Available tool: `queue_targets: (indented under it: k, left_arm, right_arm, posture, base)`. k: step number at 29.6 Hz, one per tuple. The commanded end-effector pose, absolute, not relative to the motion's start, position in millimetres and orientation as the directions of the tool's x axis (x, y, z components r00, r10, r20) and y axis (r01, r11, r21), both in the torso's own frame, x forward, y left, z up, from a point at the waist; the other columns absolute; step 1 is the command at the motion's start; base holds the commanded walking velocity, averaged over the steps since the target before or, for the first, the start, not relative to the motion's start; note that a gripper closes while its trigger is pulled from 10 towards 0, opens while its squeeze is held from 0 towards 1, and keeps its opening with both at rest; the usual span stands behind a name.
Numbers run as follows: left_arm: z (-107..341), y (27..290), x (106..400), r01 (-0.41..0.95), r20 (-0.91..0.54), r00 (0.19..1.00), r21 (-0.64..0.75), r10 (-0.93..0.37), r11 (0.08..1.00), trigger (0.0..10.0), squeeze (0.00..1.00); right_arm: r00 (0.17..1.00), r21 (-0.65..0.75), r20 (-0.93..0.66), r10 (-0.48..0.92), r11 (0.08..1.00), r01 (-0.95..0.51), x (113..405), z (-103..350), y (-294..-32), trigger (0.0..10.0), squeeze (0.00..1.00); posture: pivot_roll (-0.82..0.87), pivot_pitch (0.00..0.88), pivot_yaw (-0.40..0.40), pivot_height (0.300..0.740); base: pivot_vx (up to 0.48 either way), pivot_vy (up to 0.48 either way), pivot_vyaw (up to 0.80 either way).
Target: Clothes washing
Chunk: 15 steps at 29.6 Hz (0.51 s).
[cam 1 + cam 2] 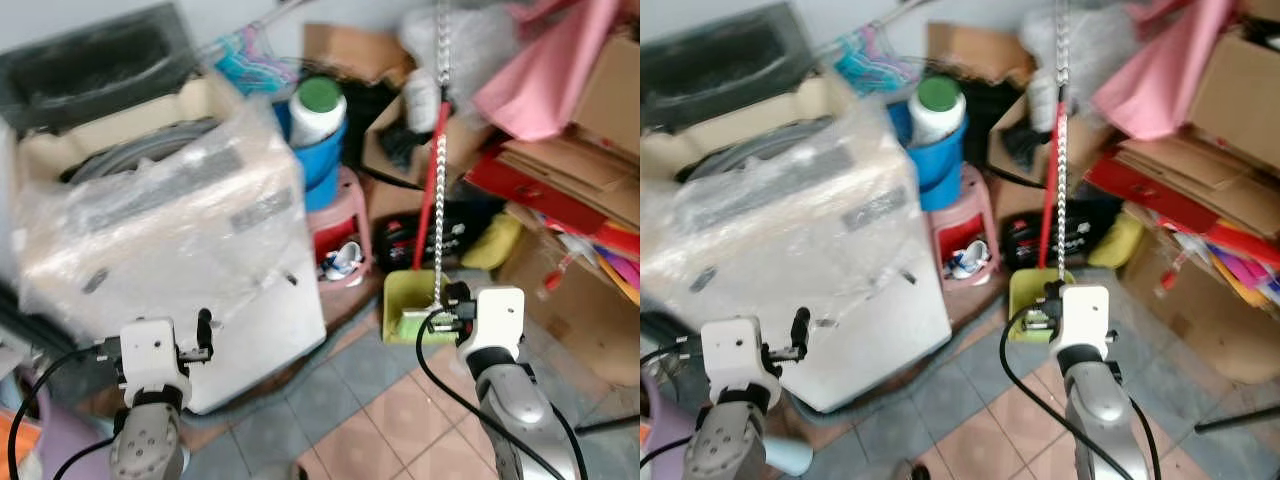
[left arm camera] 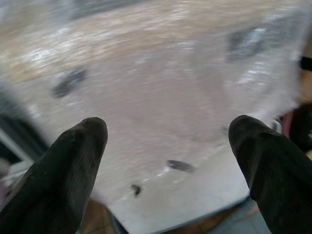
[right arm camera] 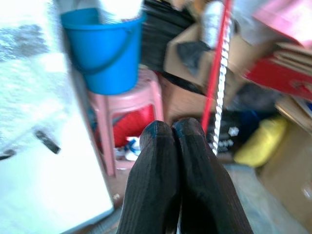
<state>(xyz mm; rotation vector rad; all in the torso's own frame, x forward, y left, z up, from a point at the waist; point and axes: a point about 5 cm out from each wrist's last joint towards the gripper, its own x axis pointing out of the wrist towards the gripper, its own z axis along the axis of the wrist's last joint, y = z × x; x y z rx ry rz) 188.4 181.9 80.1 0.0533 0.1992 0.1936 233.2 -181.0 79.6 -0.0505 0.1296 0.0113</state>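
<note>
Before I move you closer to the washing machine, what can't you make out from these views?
- Inside the washing machine: the clear plastic cover and head-view blur hide the drum and any clothes.
- Its control markings: dark smudges in the left wrist view, unreadable behind the open left pincer.
- The bottle in the blue bucket: label too blurred.
- Under the pink stool: items partly blocked by the shut right pincer.

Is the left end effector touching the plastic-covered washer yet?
Apart. In the left wrist view the open left end effector has both fingers short of the washer, whose plastic cover sits blurred beyond the tips, with nothing between them.
</note>
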Motion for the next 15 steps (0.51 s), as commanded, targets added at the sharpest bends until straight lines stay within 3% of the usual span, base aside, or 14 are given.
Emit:
queue_targets:
  k: [1, 8, 13, 15]
  left_arm:
    - [84, 188, 193, -0.218, -0.161, 0.96, 0.086, 0.23, 0.972, 10.0, 0.0]
    - [82, 193, 192, -0.204, -0.161, 0.961, 0.126, 0.223, 0.971, 10.0, 0.0]
    - [77, 187, 188, -0.171, -0.185, 0.964, 0.122, 0.191, 0.978, 10.0, 0.0]
    - [76, 185, 189, -0.169, -0.178, 0.966, 0.117, 0.188, 0.979, 10.0, 0.0]
  right_arm:
    - [0.992, -0.056, -0.129, -0.006, 0.998, -0.002, 237, 79, -185, 10.0, 0.0]
    - [0.99, -0.106, -0.135, 0.04, 0.993, -0.055, 243, 80, -177, 10.0, 0.0]
    - [0.983, 0.015, -0.18, 0.033, 0.999, -0.03, 238, 72, -175, 10.0, 0.0]
    - [0.979, -0.024, -0.188, 0.076, 0.996, -0.082, 237, 71, -170, 10.0, 0.0]
  posture:
    - [0.02, 0.0, 0.057, 0.74]
    - [0.02, 0.0, 0.067, 0.74]
    - [0.02, 0.0, 0.064, 0.74]
    - [0.02, 0.0, 0.071, 0.74]
  base:
    - [0.0, 0.0, 0.0]
    - [0.0, 0.0, 0.0]
    - [0.0, 0.0, 0.0]
    - [0.0, 0.0, 0.0]
